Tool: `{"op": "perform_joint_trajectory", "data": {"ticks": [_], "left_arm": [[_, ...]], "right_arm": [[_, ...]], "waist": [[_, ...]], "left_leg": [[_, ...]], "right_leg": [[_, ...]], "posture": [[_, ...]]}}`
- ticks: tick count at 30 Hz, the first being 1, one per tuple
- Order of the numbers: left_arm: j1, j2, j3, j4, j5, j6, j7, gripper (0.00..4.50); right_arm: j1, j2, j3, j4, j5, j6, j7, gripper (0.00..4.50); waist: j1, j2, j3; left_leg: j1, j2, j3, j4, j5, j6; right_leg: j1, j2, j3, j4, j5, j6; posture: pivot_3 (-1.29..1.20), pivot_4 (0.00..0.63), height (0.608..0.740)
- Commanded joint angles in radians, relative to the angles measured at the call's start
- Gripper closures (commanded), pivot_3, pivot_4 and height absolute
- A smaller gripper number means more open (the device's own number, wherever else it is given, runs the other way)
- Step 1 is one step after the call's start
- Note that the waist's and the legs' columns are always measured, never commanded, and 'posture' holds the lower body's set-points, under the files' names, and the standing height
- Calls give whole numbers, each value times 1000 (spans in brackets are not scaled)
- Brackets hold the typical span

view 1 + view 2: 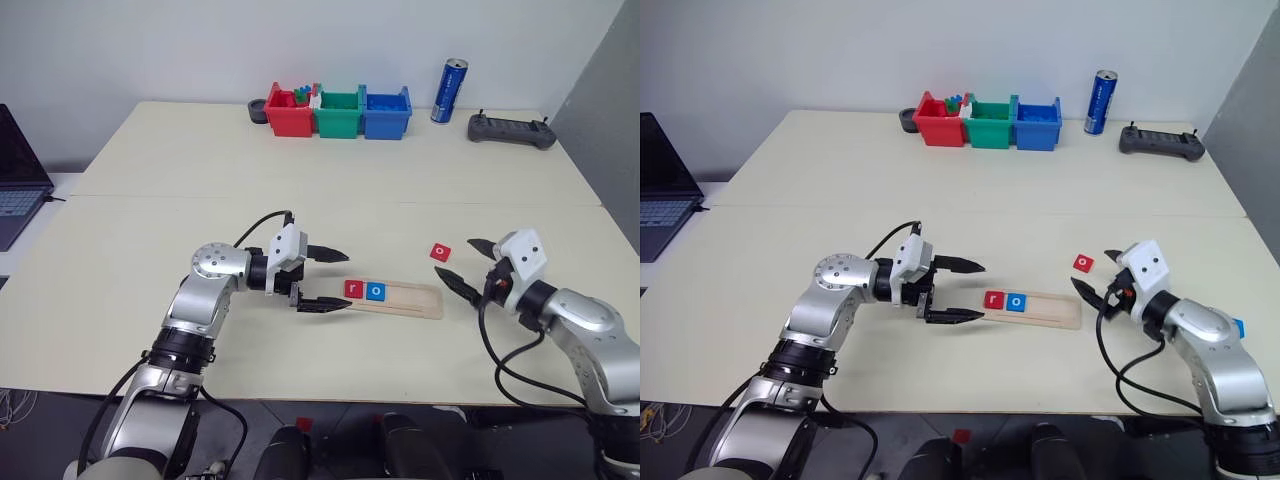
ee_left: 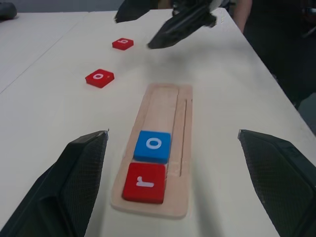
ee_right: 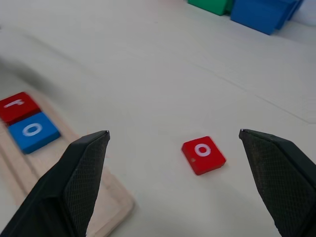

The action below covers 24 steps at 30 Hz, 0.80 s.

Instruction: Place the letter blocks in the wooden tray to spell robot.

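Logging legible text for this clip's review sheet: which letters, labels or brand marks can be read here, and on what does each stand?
"r": white, on the red square tile at the end of the pale wooden tray.
"o": on the blue square tile next to it in the tray.
"o": on the loose red tile on the table.
Second loose red tile: letter too blurred to read.
Blue can: print too small to read.

Even, bright room light with soft shadows.

The pale desk (image 1: 330, 190) is lit evenly from above, with no glare; faint shadows lie just under each tool. From the left tool (image 2: 173, 182), the near fingers (image 2: 74, 182) and far tiles look soft; beside the right tool (image 3: 173, 182), the tray end (image 3: 98, 207) blurs.
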Motion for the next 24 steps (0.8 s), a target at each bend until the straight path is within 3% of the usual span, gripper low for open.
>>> {"op": "perform_joint_trajectory", "data": {"ticks": [1, 8, 14, 19, 24], "left_arm": [[12, 15, 0, -63, -24, 27, 24, 21], [-4, 15, -14, -58, -27, 32, 34, 21], [-4, 20, -19, -56, -26, 27, 42, 21], [-1, 23, -15, -64, -28, 29, 48, 21], [11, 14, -20, -70, -34, 33, 62, 21]], "right_arm": [[-41, 18, 21, 48, -34, -8, -24, 0], [-131, 55, 36, 231, -66, -23, -30, 0], [-165, 60, -28, 303, -61, -9, -80, 0], [-86, 37, -112, 181, -68, 2, -140, 0], [96, 99, -188, -133, -47, 149, -271, 0]], "waist": [[2, 0, 0], [1, 0, 0], [1, 0, 0], [2, 0, 0], [4, 0, 0]], "left_leg": [[0, 0, 0, 0, 0, 0], [0, 0, 0, 0, 0, 0], [0, 0, 0, 0, 0, 0], [0, 0, 0, 0, 0, 0], [-1, 0, -1, -1, 0, 0]], "right_leg": [[0, 0, 0, 0, 0, 0], [0, 0, 0, 0, 0, 0], [0, 0, 0, 0, 0, 0], [0, 0, 0, 0, 0, 0], [-1, 0, 0, 0, 0, 0]], "posture": [[0, 150, 740], [0, 150, 740], [0, 150, 740], [0, 150, 740], [0, 150, 740]]}}
